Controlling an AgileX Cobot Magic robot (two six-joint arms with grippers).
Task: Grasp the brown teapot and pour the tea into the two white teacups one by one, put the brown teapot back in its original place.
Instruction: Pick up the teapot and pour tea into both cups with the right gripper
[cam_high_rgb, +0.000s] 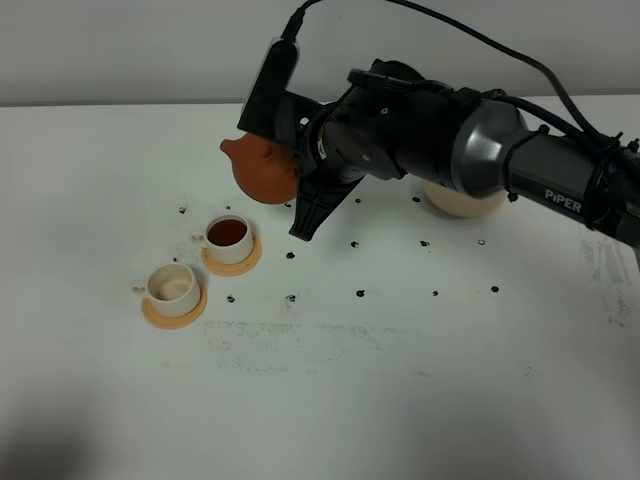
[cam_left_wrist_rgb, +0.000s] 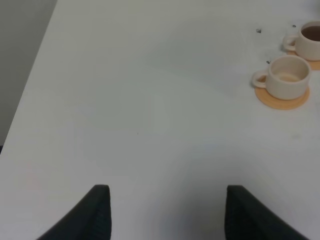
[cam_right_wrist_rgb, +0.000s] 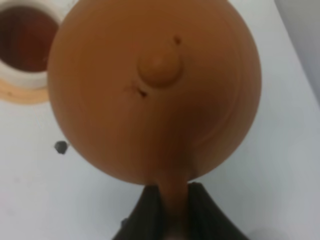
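Teapot (cam_right_wrist_rgb: 155, 90), brown clay, hangs off the table in the right claw (cam_right_wrist_rgb: 172, 210), whose two dark fingers (cam_right_wrist_rgb: 145, 215) are clenched on its thin side handle. The round body sits just past the claw's tips, the knobbed lid faces the wrist camera, and the short spout (cam_high_rgb: 229, 148) points away from the arm. Just ahead of the claw and lower, close beside the pot's body, a white cup (cam_high_rgb: 229, 238) full of dark tea stands on an orange saucer (cam_high_rgb: 250, 261). Farther out on the same side, a second white cup (cam_high_rgb: 172, 285) stands on its own saucer (cam_high_rgb: 150, 310) with no tea in it. Behind the claw, partly hidden by the arm, a pale round coaster (cam_high_rgb: 462, 204) lies on the white table (cam_high_rgb: 400, 380) among small black dots (cam_high_rgb: 360, 294). The left claw (cam_left_wrist_rgb: 167, 215) is well apart, released, its fingers spread over bare tabletop.
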